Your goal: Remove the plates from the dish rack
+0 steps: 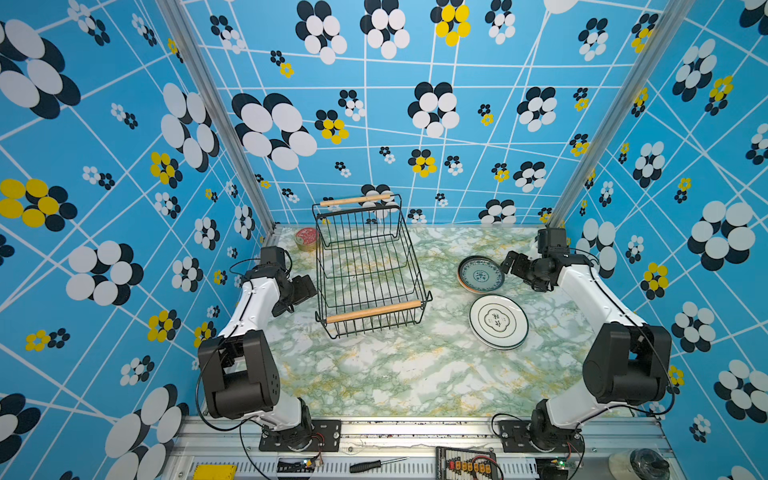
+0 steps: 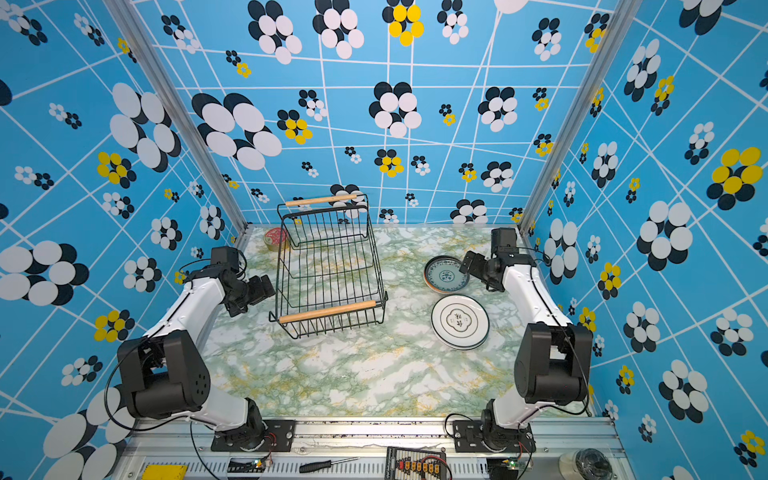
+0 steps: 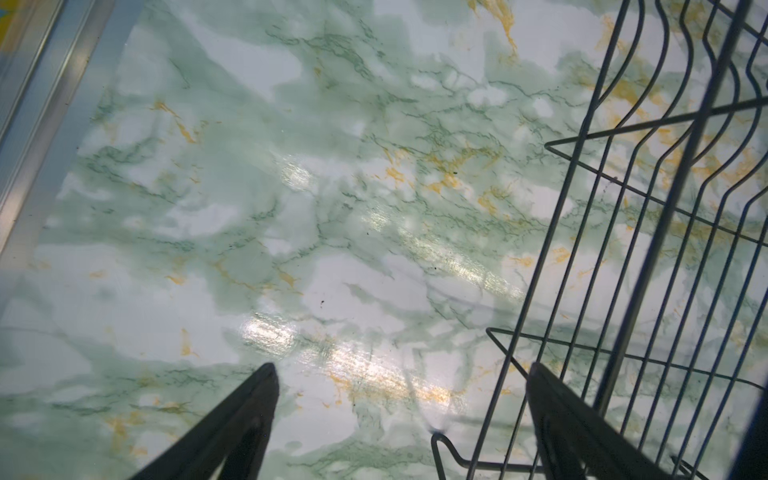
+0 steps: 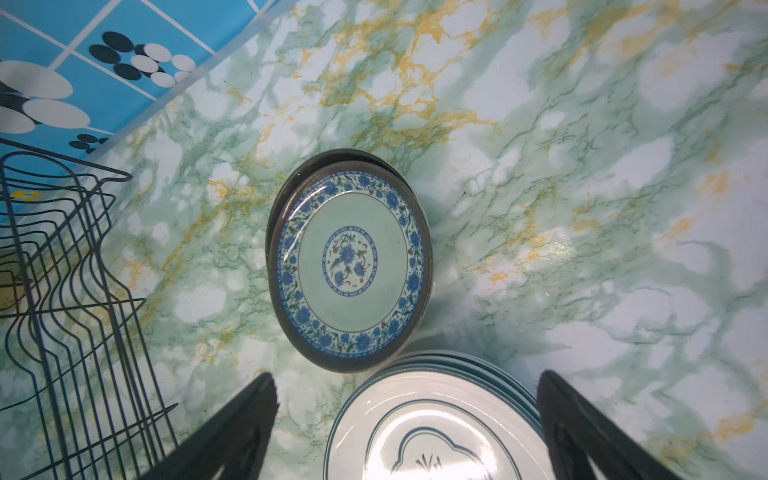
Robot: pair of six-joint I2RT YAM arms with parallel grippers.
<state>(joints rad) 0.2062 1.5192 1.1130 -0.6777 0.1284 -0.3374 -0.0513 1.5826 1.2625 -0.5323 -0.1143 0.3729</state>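
Marble-print tabletop (image 1: 395, 374), glossy, green and ochre veins. Dish rack (image 1: 374, 312) stands mid-tabletop toward the far edge: thin black wire, wavy slotted floor, two pale wooden rod handles; no plate visible in it. Plates lie in two stacks near the right edge. The small stack (image 1: 481, 274) is topped by a teal plate with blue flowers, a dark rim showing unevenly beneath. The white stack (image 1: 498, 322), dark-ringed with a lobed emblem, sits just beside it toward the front. My left gripper (image 3: 402, 374): spread wide, empty, one finger close to rack wire. My right gripper (image 4: 406, 376): wide, empty, beside the small stack. Risks, my judgement: glazed rims slide, so a careless right-arm sweep could shove the offset small stack; the left finger could snag wire and drag the rack.
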